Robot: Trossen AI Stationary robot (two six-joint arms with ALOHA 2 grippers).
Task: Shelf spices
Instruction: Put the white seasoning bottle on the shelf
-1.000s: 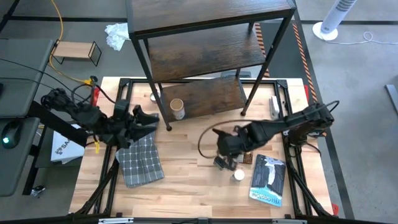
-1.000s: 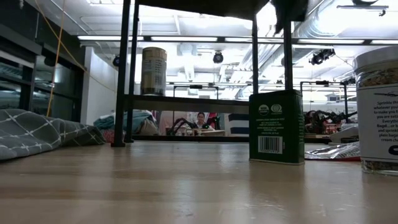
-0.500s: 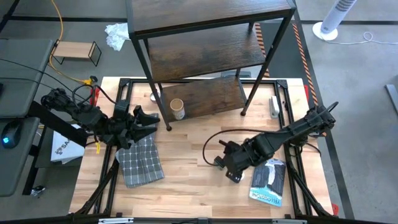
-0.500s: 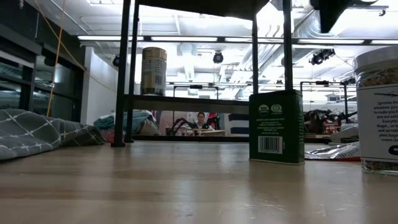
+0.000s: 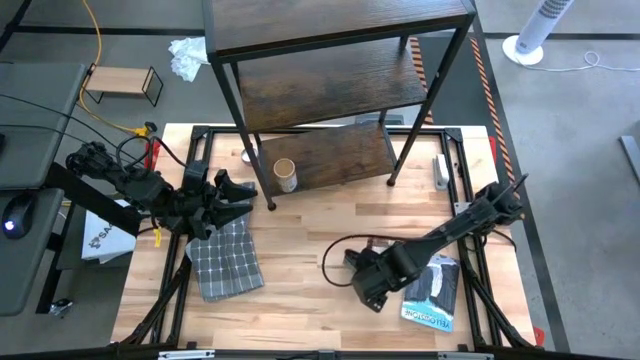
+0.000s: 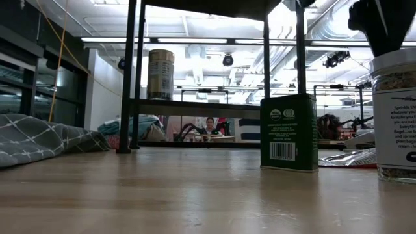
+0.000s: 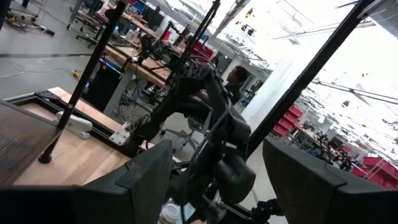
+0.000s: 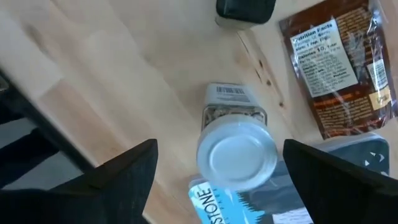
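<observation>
The shelf (image 5: 330, 90) stands at the table's far side. A tan round canister (image 5: 286, 175) stands on its lowest board; the low view shows the canister (image 6: 160, 74) there too. A white-capped jar (image 8: 236, 149) stands upright on the table near a dark green tin (image 6: 289, 133). My right gripper (image 8: 219, 152) hangs open above the jar (image 6: 393, 117), pointing down, one finger on either side of the cap and apart from it. In the high view this gripper (image 5: 368, 288) hides the jar. My left gripper (image 5: 235, 190) waits open at the table's left.
A grey checked cloth (image 5: 225, 262) lies at the near left. A blue-and-white book (image 5: 430, 292) lies near the right edge, with a brown packet (image 8: 339, 62) beside the jar. A small light-wood stand (image 5: 120, 85) sits off the table, far left.
My right gripper has gone toward the table's near edge and come down over the white-capped jar, which stays upright where it was. The green tin has not moved.
</observation>
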